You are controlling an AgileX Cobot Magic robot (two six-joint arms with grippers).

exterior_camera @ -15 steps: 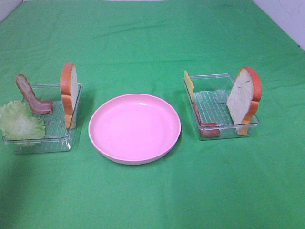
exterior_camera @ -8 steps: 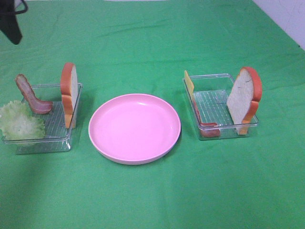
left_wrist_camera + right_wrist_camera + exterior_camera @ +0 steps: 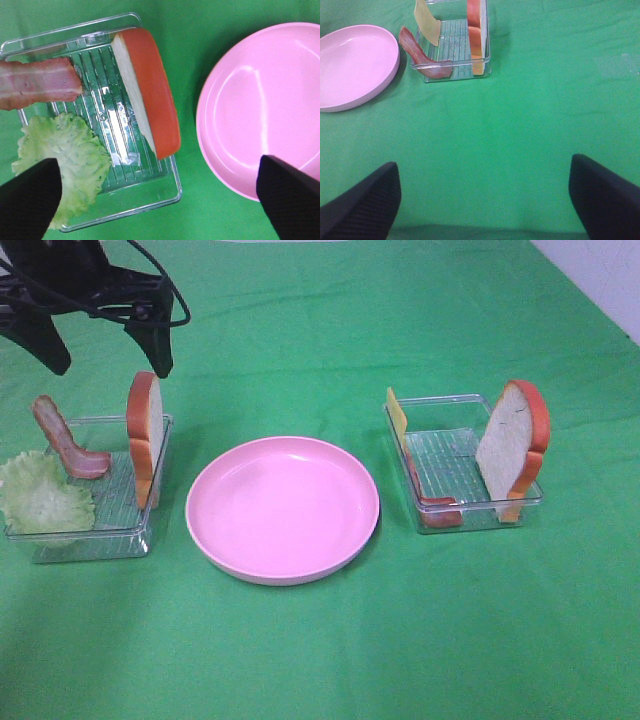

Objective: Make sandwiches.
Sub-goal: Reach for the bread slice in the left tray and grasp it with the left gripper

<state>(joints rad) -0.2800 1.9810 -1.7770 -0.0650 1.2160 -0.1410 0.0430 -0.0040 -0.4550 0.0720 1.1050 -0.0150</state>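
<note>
Green cloth [image 3: 320, 660] covers the whole table. Your left gripper [image 3: 105, 348] hangs with its fingers [image 3: 30, 205] wide apart and nothing between them. Beneath the gap lies the left tray [image 3: 120, 150], where the left bread [image 3: 150, 90] stands on edge, crust up. Propped like that, it offers both flat faces to a pinch from above. Left bacon [image 3: 40, 87] and lettuce [image 3: 65, 155] lie toward the finger farther from the plate [image 3: 283, 510]. That plate sits bare just past the other finger, set between the trays so either arm can reach it. Your right gripper [image 3: 480, 205] is also spread and empty over bare cloth. It is well short of the right tray [image 3: 465, 72], which holds cheese [image 3: 427, 20], right bacon [image 3: 418, 56] and right bread [image 3: 474, 35].
</note>
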